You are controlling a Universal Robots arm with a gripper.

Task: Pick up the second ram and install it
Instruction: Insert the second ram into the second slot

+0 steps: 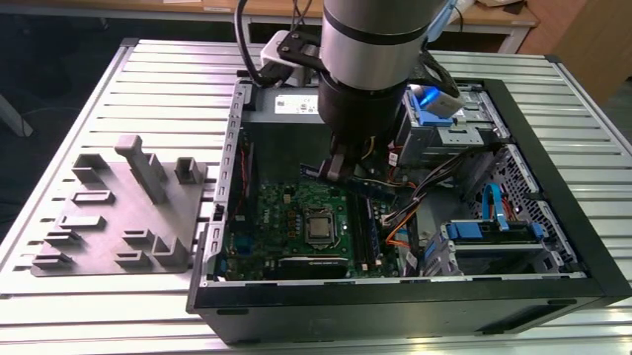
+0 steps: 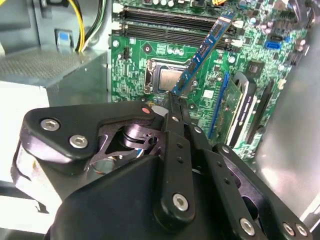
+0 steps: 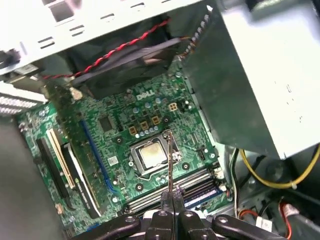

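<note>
The thin, dark blue-green memory stick [image 2: 205, 47] is pinched in the claw [image 2: 176, 102] above the green motherboard [image 2: 140, 60], not yet seated.

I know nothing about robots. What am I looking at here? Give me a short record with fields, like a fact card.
Setting: an open computer case lying on a slatted metal table
Robot: one arm reaching down into the case
Hold: the gripper is shut on one end of the second ram
Ram position: held tilted above the motherboard, not seated in the memory slots
Beside the case: a grey tray with upright blocks, at the exterior view's left
</note>
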